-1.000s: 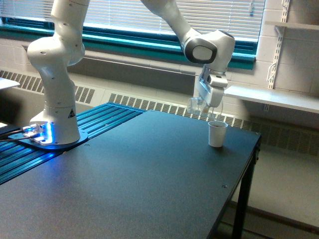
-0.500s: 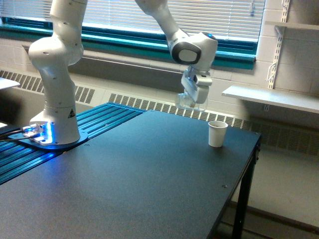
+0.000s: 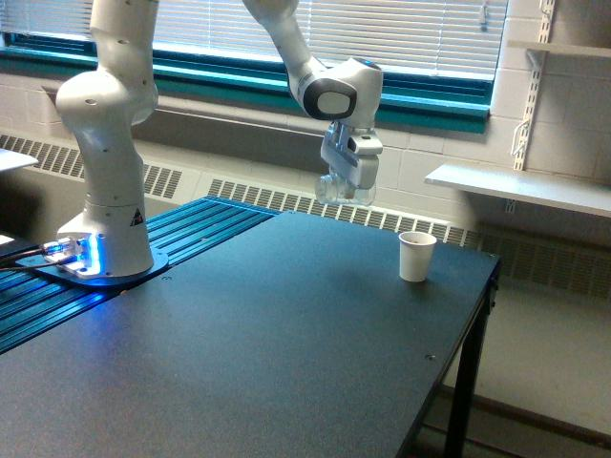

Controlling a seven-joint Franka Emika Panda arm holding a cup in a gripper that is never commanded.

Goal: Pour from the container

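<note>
Gripper is clamped narrowly on clear container, held above table, well apart from white cup.

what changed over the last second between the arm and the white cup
The gripper, shut on the clear container, moved toward the exterior view's left and slightly down, away from the white paper cup. The white paper cup stayed put on the black table.
</note>
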